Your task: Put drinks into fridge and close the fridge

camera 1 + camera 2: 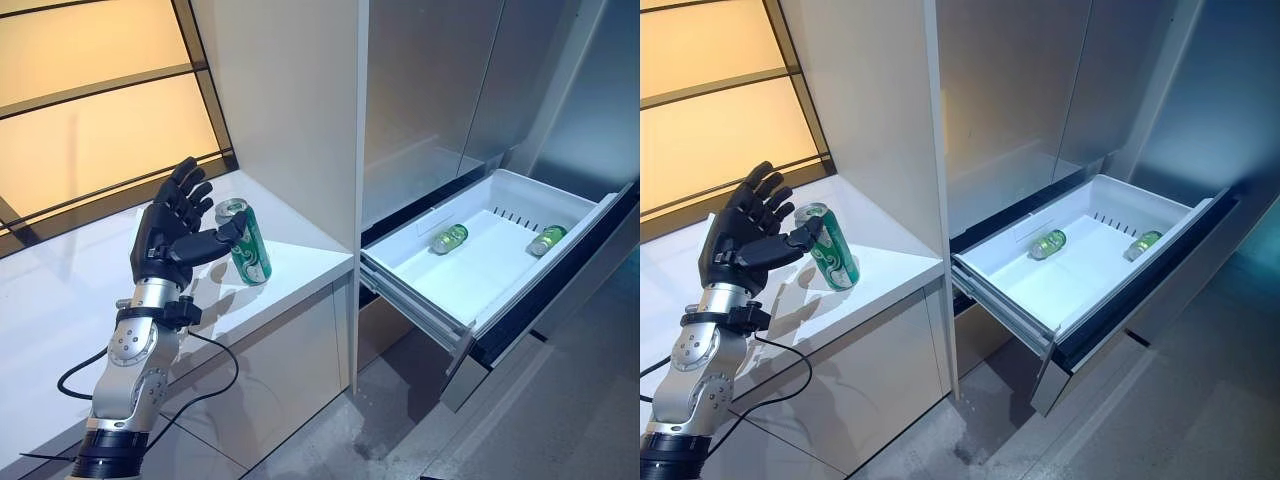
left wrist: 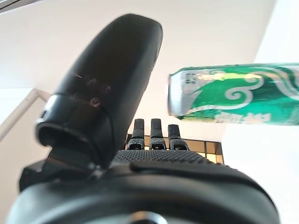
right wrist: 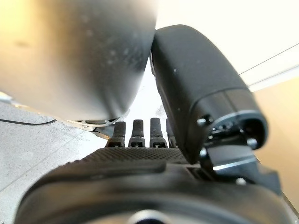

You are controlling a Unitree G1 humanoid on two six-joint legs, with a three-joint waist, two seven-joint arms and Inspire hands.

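A green drink can (image 1: 247,243) stands upright on the white counter (image 1: 300,262), left of the fridge. My left hand (image 1: 172,232) is just left of the can, open, with its fingers spread upward and its thumb reaching to the can's top rim. In the left wrist view the can (image 2: 238,95) shows beside the thumb (image 2: 107,84) with a narrow gap between them. The fridge drawer (image 1: 415,297) is pulled out, and two green cans (image 1: 449,239) (image 1: 547,240) lie on their sides in it. My right hand (image 3: 140,177) shows only in its own wrist view, fingers straight, holding nothing.
A tall white cabinet panel (image 1: 290,90) rises between the counter and the steel fridge doors (image 1: 430,90). The open drawer juts out over the grey floor (image 1: 560,410). Amber window panes (image 1: 90,110) back the counter.
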